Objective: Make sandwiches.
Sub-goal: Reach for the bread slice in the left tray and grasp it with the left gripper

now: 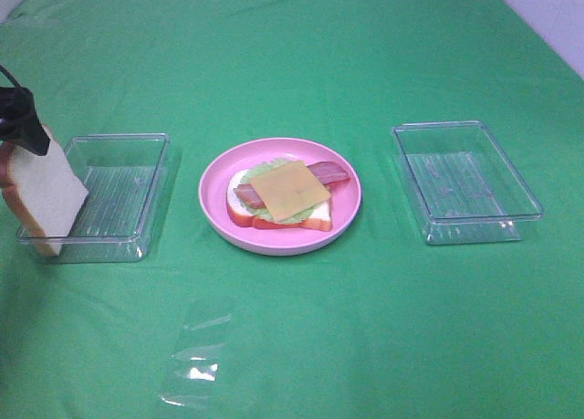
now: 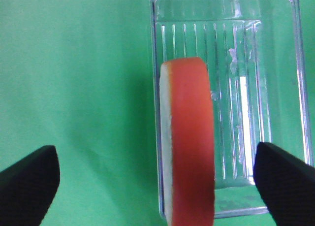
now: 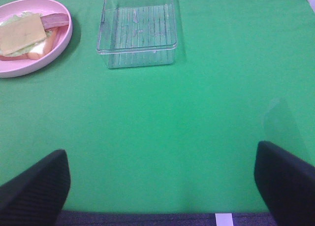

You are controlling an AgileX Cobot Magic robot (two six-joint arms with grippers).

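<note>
An open sandwich [image 1: 283,195] lies on the round pink plate [image 1: 279,241]: a bread slice, lettuce, a bacon strip and a yellow cheese slice [image 1: 288,189] on top. It also shows in the right wrist view [image 3: 24,36]. A second bread slice [image 1: 47,195] stands on edge, tilted, at the left tray's outer corner. My left gripper [image 1: 23,127] is right above it. In the left wrist view the slice [image 2: 189,142] is edge-on between the fingers of the left gripper [image 2: 156,154], which stand far apart and clear of it. My right gripper [image 3: 161,152] is open and empty over bare cloth.
A clear plastic tray [image 1: 137,246] sits left of the plate, shown also in the left wrist view [image 2: 300,63]. A second clear tray [image 1: 525,200] sits right of the plate [image 3: 138,56]. A clear plastic sheet [image 1: 196,364] lies on the green cloth near the front.
</note>
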